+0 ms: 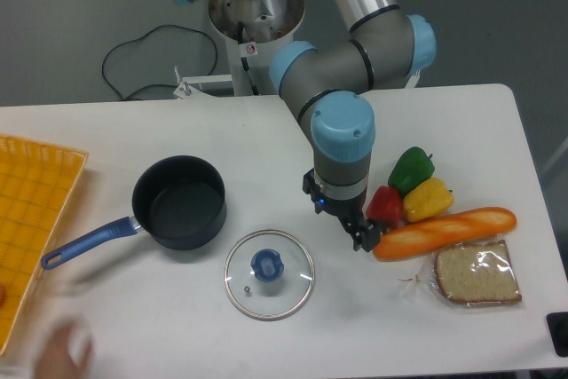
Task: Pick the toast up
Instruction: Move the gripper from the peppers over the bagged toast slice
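The toast (477, 273) was seen lying flat on the white table (133, 130), near its front right corner, wrapped in clear crinkled plastic. A long orange-brown baguette (444, 232) was laid just behind the toast, slanting up to the right, and appeared to touch or slightly overlap the wrapping's upper edge. Behind the baguette, three peppers were grouped close together: a red pepper (385, 205), a yellow pepper (427, 199) and a green pepper (411, 169).

The gripper (366, 237) was pointed downward at the end of the grey and blue arm (342, 144), positioned just at the left tip of the baguette and beside the red pepper, apart from the toast. Nothing was seen held by it. Its fingers were spread open, seen from above below the wrist.

A dark saucepan (180, 201) with a blue handle was set to the left of the arm, and a round glass lid (268, 273) with a blue knob was laid flat in front of it. An orange tray (31, 219) was placed at the table's left edge. A blurred hand (62, 352) was noted at the lower left corner.
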`<action>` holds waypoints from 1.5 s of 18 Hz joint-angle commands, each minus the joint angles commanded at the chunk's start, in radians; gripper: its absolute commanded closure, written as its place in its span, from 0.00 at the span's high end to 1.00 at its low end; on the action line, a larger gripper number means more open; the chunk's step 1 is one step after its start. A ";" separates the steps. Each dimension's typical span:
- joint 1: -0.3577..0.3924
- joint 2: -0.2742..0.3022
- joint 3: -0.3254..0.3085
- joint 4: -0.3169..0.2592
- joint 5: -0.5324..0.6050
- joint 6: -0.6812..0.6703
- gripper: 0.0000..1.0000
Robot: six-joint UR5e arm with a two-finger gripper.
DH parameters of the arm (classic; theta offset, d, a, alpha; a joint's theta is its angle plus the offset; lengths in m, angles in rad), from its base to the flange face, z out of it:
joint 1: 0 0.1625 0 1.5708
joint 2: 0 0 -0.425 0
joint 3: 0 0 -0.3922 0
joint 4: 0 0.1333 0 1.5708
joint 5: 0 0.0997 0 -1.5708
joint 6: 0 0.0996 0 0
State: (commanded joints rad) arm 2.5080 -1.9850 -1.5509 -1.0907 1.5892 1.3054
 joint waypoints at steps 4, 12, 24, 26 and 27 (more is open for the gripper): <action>0.008 0.000 0.000 0.002 -0.002 -0.002 1.00; 0.078 -0.003 0.012 0.011 -0.009 0.018 1.00; 0.120 -0.084 0.034 0.029 -0.009 0.069 1.00; 0.120 -0.106 0.049 0.046 -0.011 0.060 1.00; 0.120 -0.113 0.055 0.052 -0.011 0.043 1.00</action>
State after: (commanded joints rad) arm 2.6277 -2.0984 -1.4957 -1.0386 1.5785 1.3485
